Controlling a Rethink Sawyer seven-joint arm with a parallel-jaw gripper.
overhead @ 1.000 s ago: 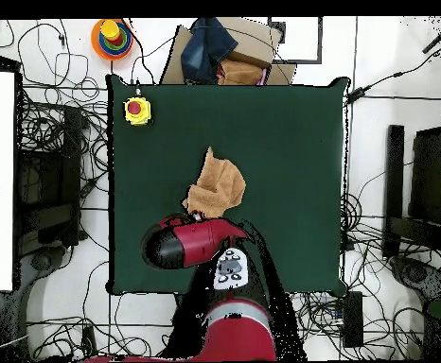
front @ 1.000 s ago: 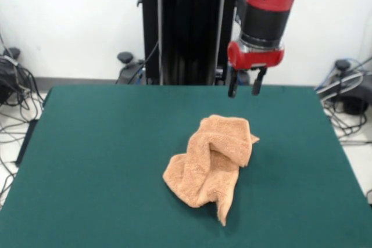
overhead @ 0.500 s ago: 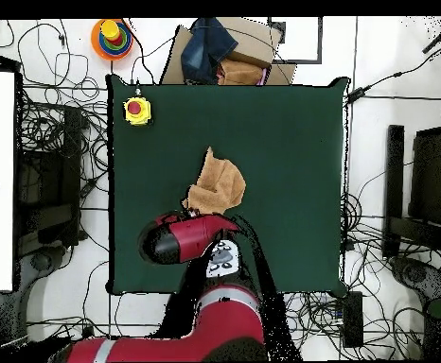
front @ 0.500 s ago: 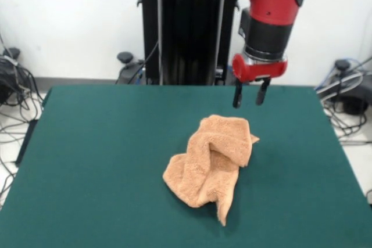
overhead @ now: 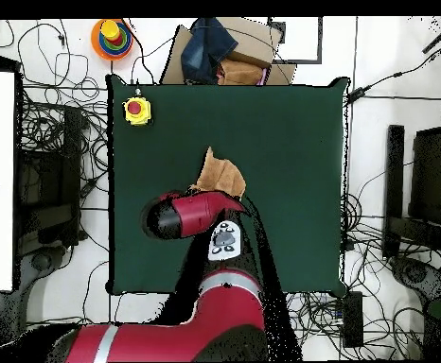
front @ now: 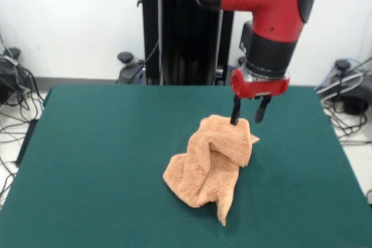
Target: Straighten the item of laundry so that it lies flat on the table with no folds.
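Note:
The item of laundry [front: 212, 158] is a crumpled orange-tan towel, bunched in folds a little right of the middle of the green table [front: 104, 155]. One pointed corner trails toward the front edge. My gripper [front: 247, 117] hangs just above the towel's far right corner, open, its two black fingers [front: 235, 112] straddling that edge. In the overhead view the red arm covers the towel's [overhead: 220, 175] lower part, and the gripper is hidden under it.
A yellow box with a red button [overhead: 136, 110] sits on the table's corner in the overhead view. Cables, a cardboard box [overhead: 229, 57] with clothes and a stacking toy [overhead: 112, 38] lie off the table.
The gripper has come down and slightly forward, from above the table's far edge to just over the towel's far right corner. The towel has not moved.

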